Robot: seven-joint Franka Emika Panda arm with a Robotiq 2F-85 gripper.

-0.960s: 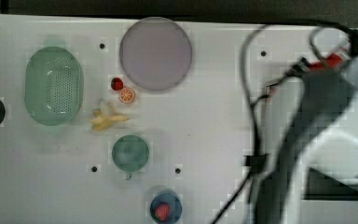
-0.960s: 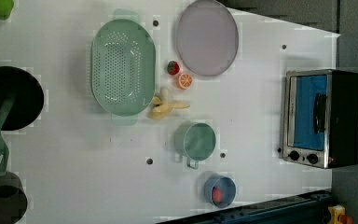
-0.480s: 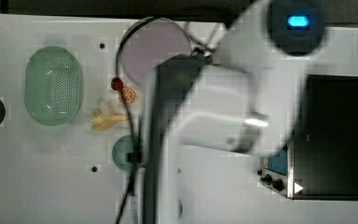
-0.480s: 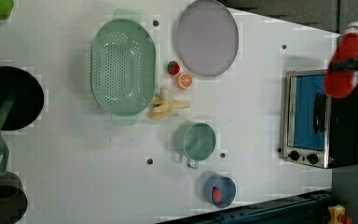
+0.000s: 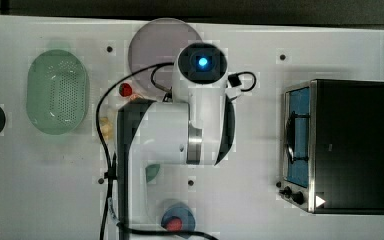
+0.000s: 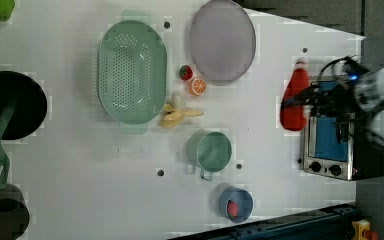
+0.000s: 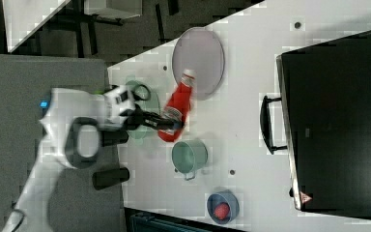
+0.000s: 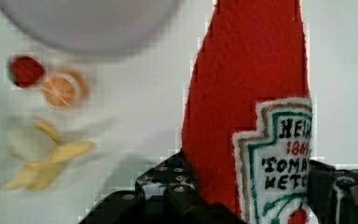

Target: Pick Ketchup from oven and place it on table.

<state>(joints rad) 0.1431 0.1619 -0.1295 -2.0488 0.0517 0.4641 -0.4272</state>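
Note:
The red Ketchup with its white-and-red label hangs in the air, and my gripper is shut on its lower body, one black finger on each side. In the left view the Ketchup hangs just left of the oven, cap pointing up the picture, with the gripper at its right. In the right view the Ketchup is over the white table, between the grey plate and the green cup. The oven stands at the top view's right with its door shut.
On the table lie a grey plate, a green colander, a strawberry, an orange slice, a peeled banana, a green cup and a blue bowl. A black pan sits at the left view's left.
The arm has swung away from the oven toward the middle of the table. The Ketchup, held throughout, moved leftward in the left view, from over the oven to beside its front.

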